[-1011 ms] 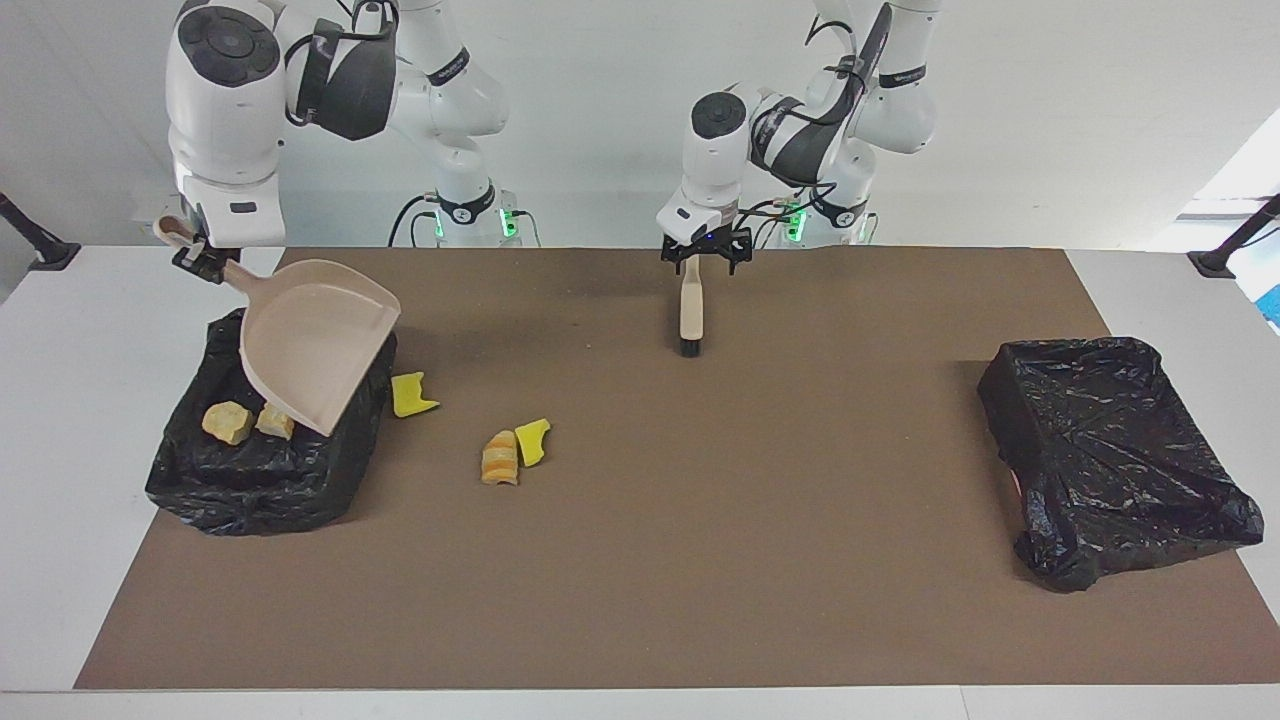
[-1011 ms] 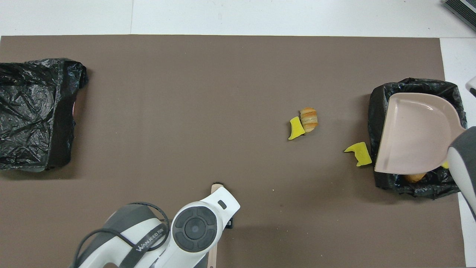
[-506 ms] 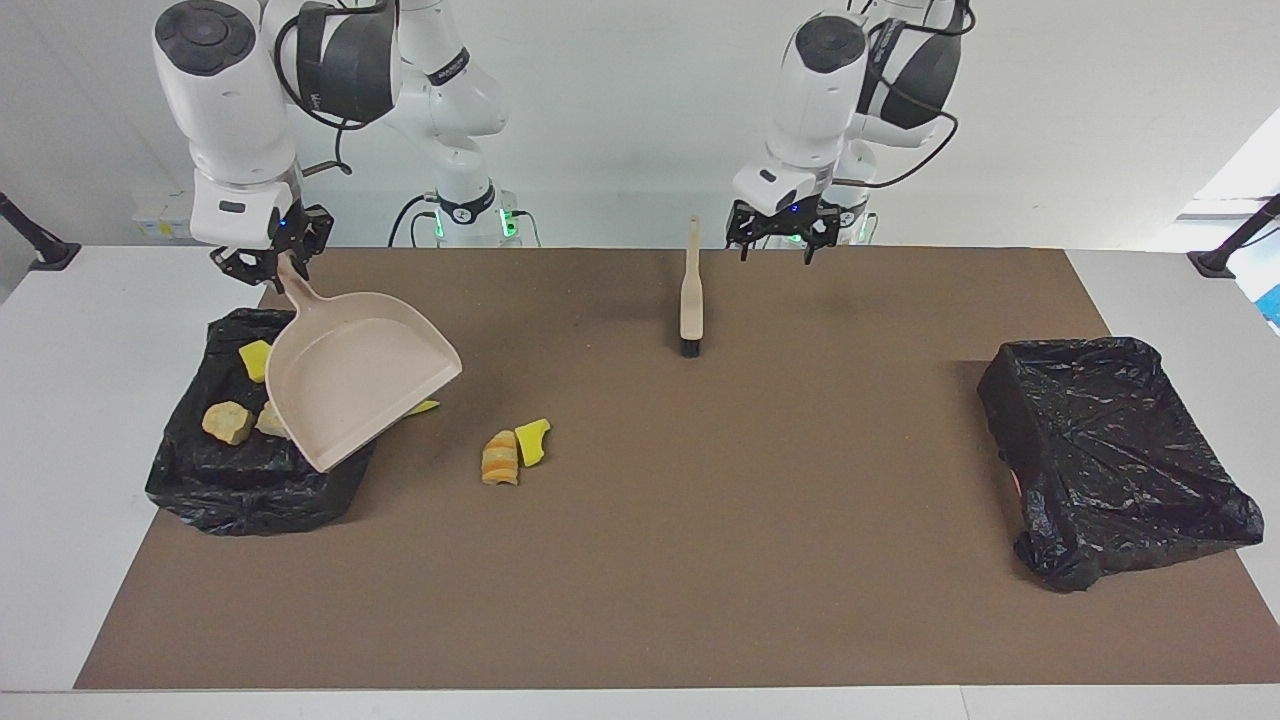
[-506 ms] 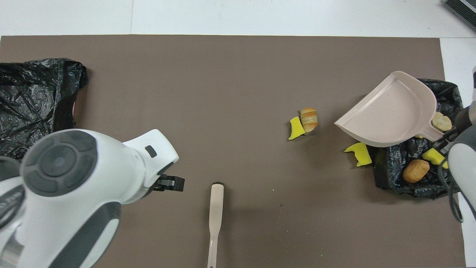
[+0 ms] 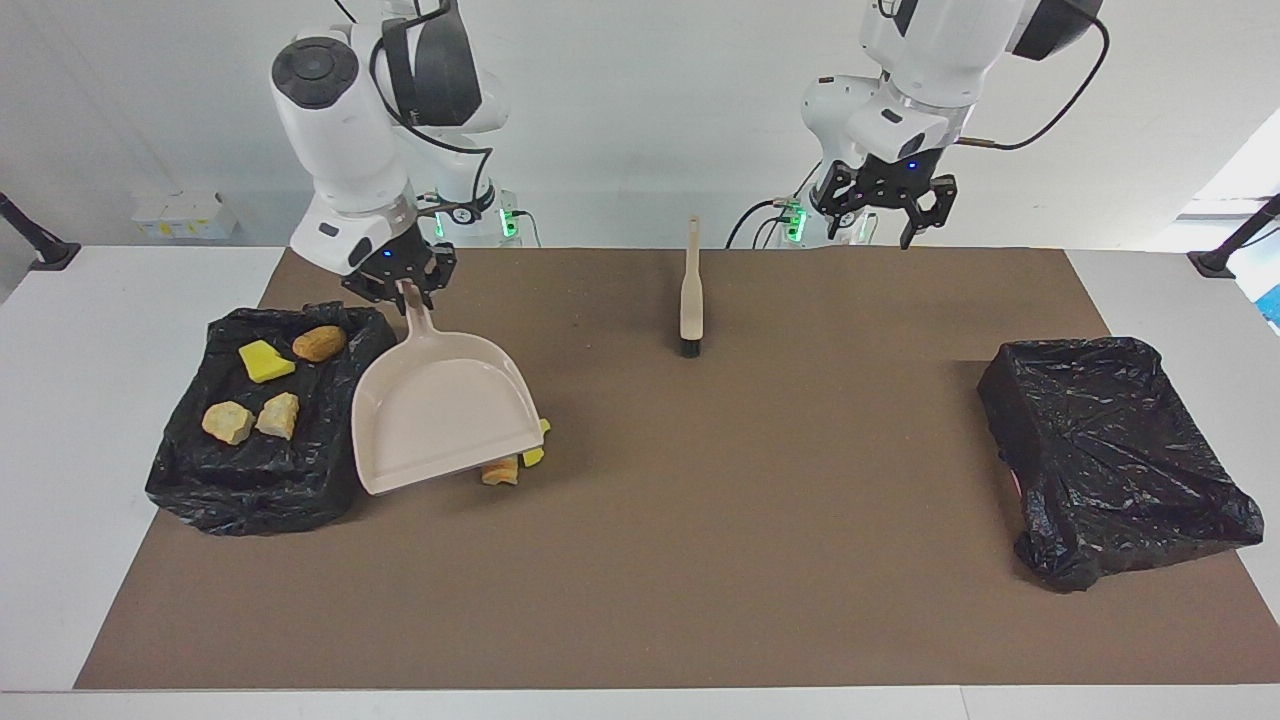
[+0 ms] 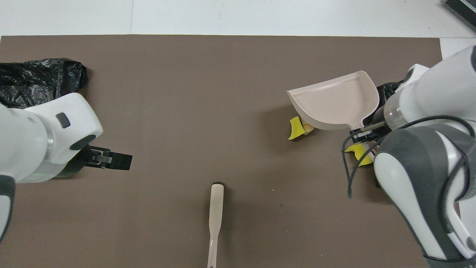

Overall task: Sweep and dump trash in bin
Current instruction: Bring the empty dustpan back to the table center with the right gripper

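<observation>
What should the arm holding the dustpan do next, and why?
Probably lower the dustpan flat beside the loose trash. The right gripper holds its handle with the pan raised over those pieces, and the brush lies unheld while the left gripper waits open.

Four scraps (image 5: 262, 390) binned, perhaps three outside.

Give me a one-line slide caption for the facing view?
Right gripper carries the dustpan from the bin over leftover trash; left gripper waits open, brush lying idle.

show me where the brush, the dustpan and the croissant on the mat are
brush (image 5: 690, 300): facing view, on its beige handle.
dustpan (image 5: 440, 415): facing view, on the middle of its scoop.
croissant (image 5: 499, 471): facing view, on the part showing under the dustpan's edge.
</observation>
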